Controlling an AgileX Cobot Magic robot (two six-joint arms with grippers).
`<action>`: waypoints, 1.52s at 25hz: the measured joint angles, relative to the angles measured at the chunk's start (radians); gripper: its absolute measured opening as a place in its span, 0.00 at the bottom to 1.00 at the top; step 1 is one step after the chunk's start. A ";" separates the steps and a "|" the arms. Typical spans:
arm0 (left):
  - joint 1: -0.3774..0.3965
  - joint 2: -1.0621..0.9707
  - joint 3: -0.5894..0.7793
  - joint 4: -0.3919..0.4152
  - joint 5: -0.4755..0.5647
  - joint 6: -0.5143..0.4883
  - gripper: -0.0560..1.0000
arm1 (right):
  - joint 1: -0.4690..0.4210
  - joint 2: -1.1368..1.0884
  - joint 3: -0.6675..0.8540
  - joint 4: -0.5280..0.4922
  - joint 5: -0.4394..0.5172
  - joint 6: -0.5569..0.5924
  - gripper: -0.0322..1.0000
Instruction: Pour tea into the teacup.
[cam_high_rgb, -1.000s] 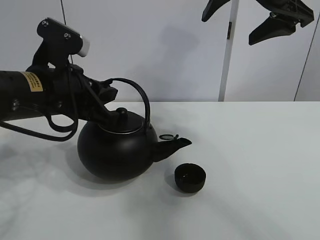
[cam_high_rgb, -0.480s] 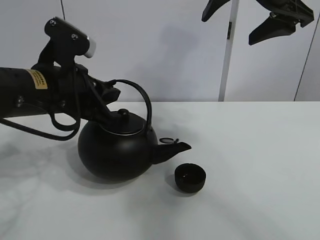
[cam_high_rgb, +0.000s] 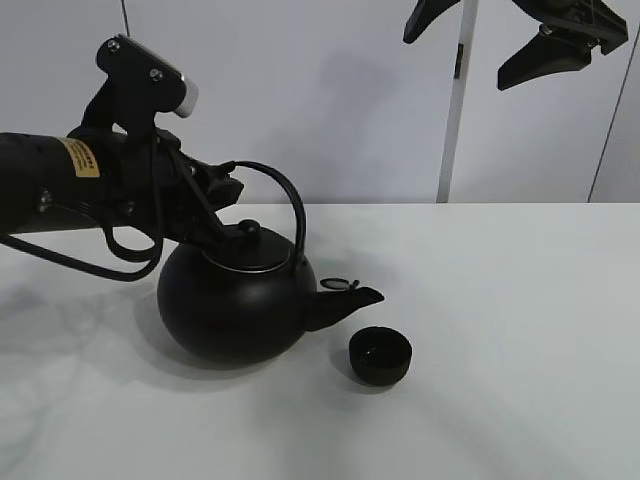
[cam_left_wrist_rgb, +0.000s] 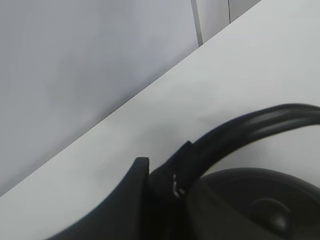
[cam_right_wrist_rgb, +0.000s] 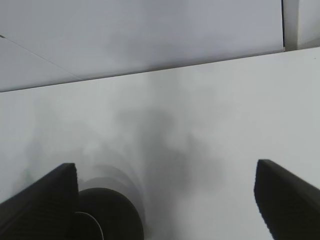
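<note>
While the kettle (cam_high_rgb: 235, 305) is held by its arched handle (cam_high_rgb: 285, 195) — clamped in the left end effector (cam_high_rgb: 222, 188) — its spout (cam_high_rgb: 350, 298) is pointed toward the teacup (cam_high_rgb: 380, 356). The teacup is set upright on the white table (cam_high_rgb: 520, 330), just beside the spout's tip. The right end effector (cam_high_rgb: 455, 62) is held high above the table — well apart from both — with its 2 fingers spread wide.

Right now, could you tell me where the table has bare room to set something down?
Bare table right of the teacup and along the front. Crowded around the kettle, its spout near the teacup, the left gripper on its handle.
</note>
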 joint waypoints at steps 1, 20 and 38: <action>0.000 0.000 0.000 0.000 0.002 0.002 0.16 | 0.000 0.000 0.000 0.000 0.000 0.000 0.67; -0.002 0.001 -0.020 0.051 0.034 0.034 0.15 | 0.000 0.000 0.000 0.000 0.000 0.000 0.67; -0.021 0.005 -0.050 0.055 0.073 0.061 0.15 | 0.000 0.000 0.000 0.000 -0.001 0.000 0.67</action>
